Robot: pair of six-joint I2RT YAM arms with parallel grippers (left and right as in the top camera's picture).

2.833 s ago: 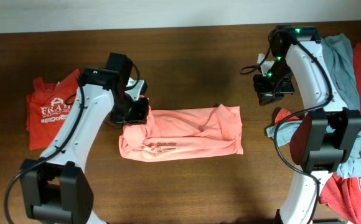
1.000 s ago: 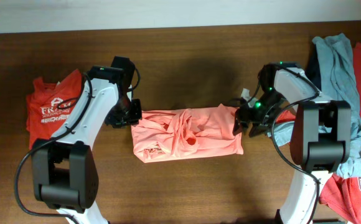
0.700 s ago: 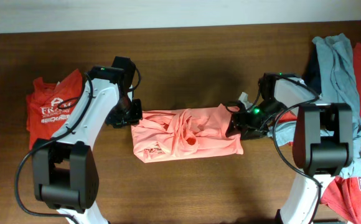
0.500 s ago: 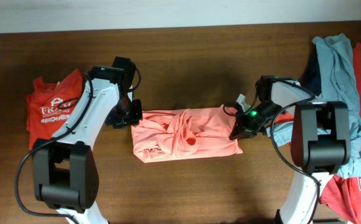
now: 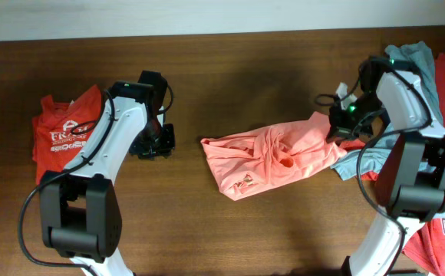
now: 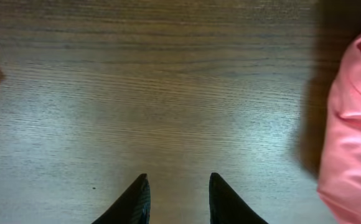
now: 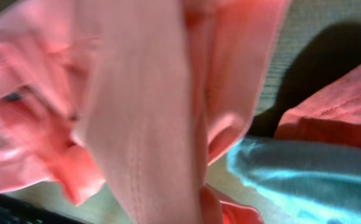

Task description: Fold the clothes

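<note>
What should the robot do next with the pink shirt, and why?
Probably let go of the salmon-pink T-shirt with the right end effector and grip it again. The shirt lies crumpled, the right end effector seems to hold one end, and the left one hangs open over bare table.

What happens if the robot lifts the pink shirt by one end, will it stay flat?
Probably not. The pink shirt lies bunched and wrinkled, so it is likely floppy and would sag. It looks thin and light, so the right gripper pulling one end would probably drag the rest along the table.
</note>
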